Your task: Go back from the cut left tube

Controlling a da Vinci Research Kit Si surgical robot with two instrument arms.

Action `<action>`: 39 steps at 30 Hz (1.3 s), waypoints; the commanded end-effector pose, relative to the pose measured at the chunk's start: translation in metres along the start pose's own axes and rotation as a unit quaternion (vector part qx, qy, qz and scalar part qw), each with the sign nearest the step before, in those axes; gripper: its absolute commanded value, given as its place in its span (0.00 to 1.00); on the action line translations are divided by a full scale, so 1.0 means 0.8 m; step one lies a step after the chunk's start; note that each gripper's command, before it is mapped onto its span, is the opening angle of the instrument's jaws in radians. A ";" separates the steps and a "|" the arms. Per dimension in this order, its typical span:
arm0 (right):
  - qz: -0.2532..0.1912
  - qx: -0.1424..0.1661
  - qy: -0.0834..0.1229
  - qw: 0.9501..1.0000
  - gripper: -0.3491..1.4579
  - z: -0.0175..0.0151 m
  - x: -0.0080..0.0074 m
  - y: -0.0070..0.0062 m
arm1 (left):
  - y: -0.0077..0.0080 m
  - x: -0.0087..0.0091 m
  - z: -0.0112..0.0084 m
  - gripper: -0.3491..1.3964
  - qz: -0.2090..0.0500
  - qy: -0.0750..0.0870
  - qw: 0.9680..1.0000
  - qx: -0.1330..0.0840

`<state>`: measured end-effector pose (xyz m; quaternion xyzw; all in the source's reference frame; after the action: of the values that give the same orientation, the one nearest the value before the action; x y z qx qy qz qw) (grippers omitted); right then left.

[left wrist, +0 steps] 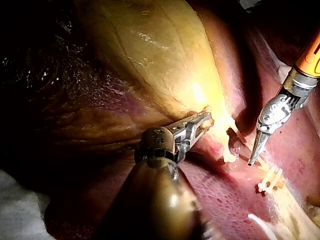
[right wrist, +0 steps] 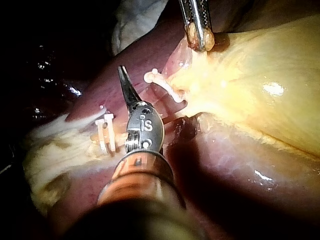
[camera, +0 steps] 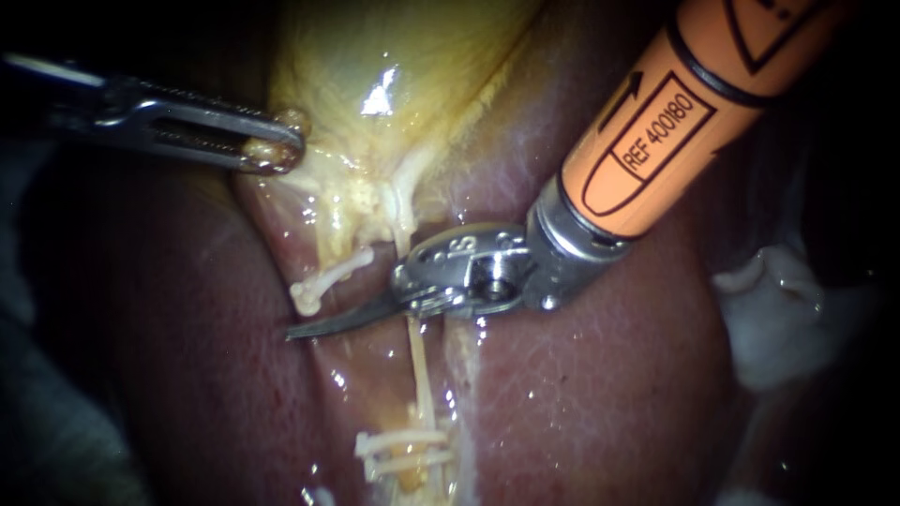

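My left instrument (camera: 277, 150) comes in from the left, its jaws shut on a fold at the edge of the yellow gallbladder (camera: 375, 75). My right instrument (camera: 309, 328) has an orange shaft and curved blades that lie together, pointing left over the liver (camera: 581, 394). Just above the blades hangs the cut left tube's stump (camera: 328, 274), with a white clip at its free end. A thin tube (camera: 420, 365) runs from under the instrument's wrist down to white clips (camera: 403, 452). The right wrist view shows the blades (right wrist: 125, 82) beside the stump (right wrist: 161, 80), not touching it.
White gauze (camera: 778, 319) lies at the right beside the liver. In the left wrist view the gallbladder (left wrist: 160, 55) rises ahead of my left instrument (left wrist: 202, 122), and my right instrument (left wrist: 255, 152) points down near the clips (left wrist: 270, 180).
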<state>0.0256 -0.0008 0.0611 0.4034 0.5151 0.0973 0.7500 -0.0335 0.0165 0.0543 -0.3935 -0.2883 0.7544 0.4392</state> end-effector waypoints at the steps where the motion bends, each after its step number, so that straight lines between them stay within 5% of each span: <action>1: -0.001 0.004 0.000 1.000 0.00 0.0001 -0.0001 0.0001 | -0.0001 0.0000 0.0001 0.00 0.000 0.000 1.000 0.000; 2: -0.001 0.004 0.000 1.000 0.11 0.0003 -0.0001 0.0001 | -0.0001 0.0000 0.0001 0.00 0.000 0.000 1.000 0.000; 3: -0.001 0.001 0.004 1.000 0.39 0.0006 -0.0001 0.0002 | -0.0001 0.0000 0.0001 0.00 0.000 0.000 1.000 0.000; 4: -0.002 0.001 0.004 1.000 0.56 0.0008 -0.0001 0.0003 | -0.0002 0.0000 0.0001 0.00 0.000 0.000 1.000 0.000; 7: 0.000 0.001 0.006 1.000 0.79 0.0015 -0.0002 0.0002 | -0.0002 0.0000 0.0000 0.00 0.000 0.000 1.000 0.001; 16: 0.009 -0.016 0.012 1.000 0.89 0.0007 -0.0012 -0.0012 | -0.0003 0.0000 0.0000 0.00 0.000 0.000 1.000 0.001; 19: 0.008 -0.059 0.021 0.998 0.92 -0.0011 -0.0023 -0.0023 | -0.0005 0.0000 -0.0001 0.00 0.000 0.001 1.000 0.002; 21: 0.006 -0.109 0.030 0.994 0.96 -0.0026 -0.0031 -0.0032 | -0.0006 0.0000 -0.0002 0.00 0.000 0.001 1.000 0.002; 25: -0.053 -0.215 0.028 0.975 0.99 -0.0067 -0.0050 -0.0053 | -0.0009 0.0000 -0.0003 0.00 0.001 0.001 1.000 0.001; 29: -0.078 -0.255 0.019 0.964 0.99 -0.0112 -0.0063 -0.0070 | -0.0010 0.0000 -0.0003 0.00 0.001 0.000 1.000 0.001; 34: -0.094 -0.288 -0.024 0.953 0.99 -0.0172 -0.0068 -0.0085 | -0.0010 0.0000 -0.0003 0.00 0.001 0.000 1.000 0.001; 39: -0.092 -0.309 -0.119 0.939 0.99 -0.0221 -0.0064 -0.0090 | -0.0010 0.0000 -0.0002 0.00 0.001 0.000 1.000 0.001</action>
<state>0.0059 0.0007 0.0569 0.1090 0.3891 0.1313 0.9052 -0.0329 0.0169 0.0549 -0.3936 -0.2870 0.7548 0.4393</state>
